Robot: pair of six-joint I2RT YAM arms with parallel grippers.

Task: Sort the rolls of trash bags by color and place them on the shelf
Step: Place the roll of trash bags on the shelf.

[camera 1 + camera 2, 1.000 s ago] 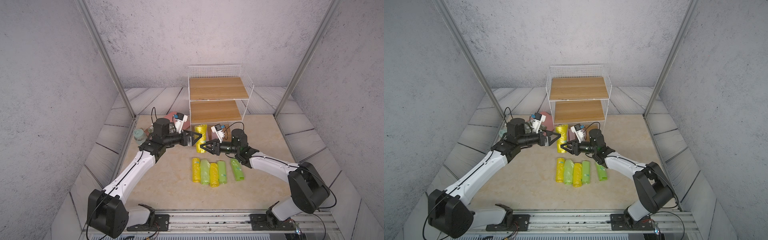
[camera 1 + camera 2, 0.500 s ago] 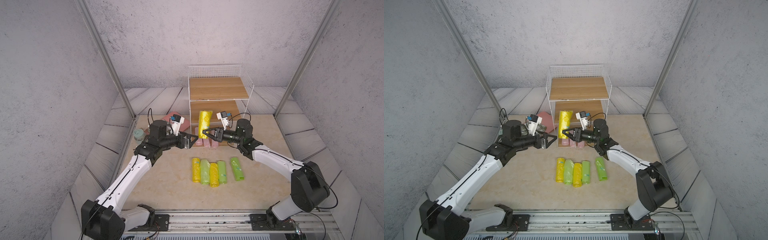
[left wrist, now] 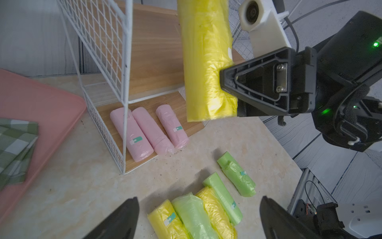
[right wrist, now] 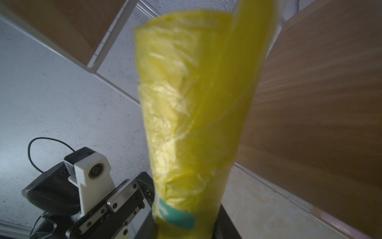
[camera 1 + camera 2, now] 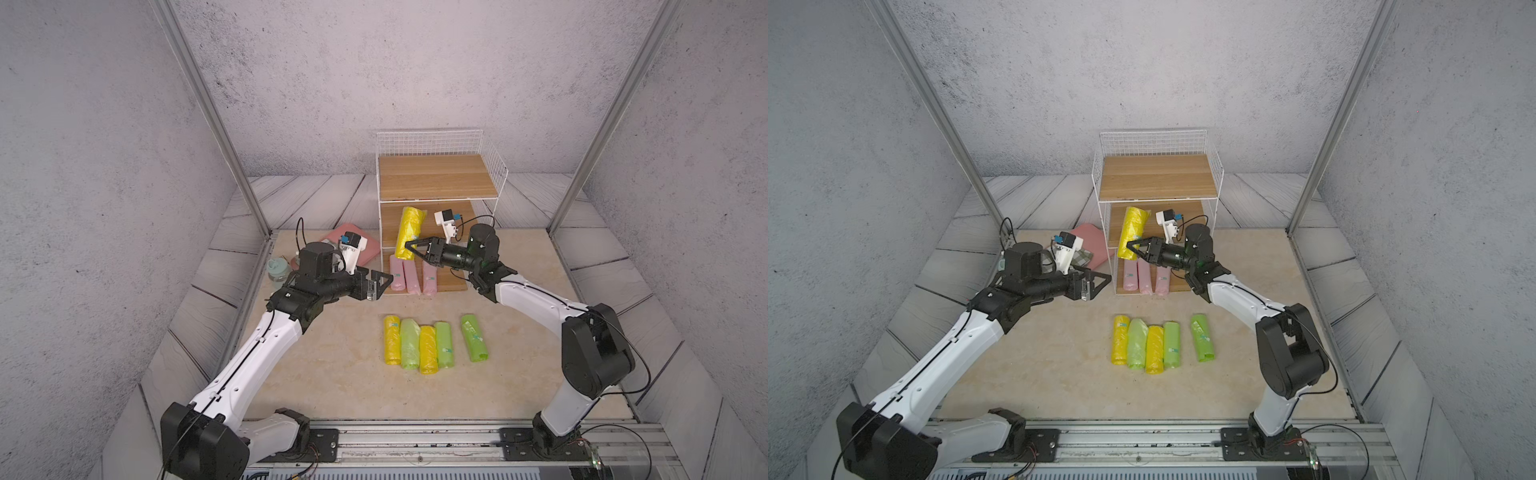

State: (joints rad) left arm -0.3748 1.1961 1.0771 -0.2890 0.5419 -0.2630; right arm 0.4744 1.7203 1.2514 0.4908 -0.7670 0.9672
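Before the shelf (image 5: 436,178), the right arm stretches forward, the right end effector (image 5: 412,250) clamped on the lower end of a near-upright yellow roll (image 5: 409,226) at the middle tier. The left end effector (image 5: 382,286), spread wide, hovers just left of the pink rolls (image 5: 411,276) on the bottom board.

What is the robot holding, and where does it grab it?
The right gripper pinches a yellow roll near its lower end, by the teal label. The left gripper is open and empty.
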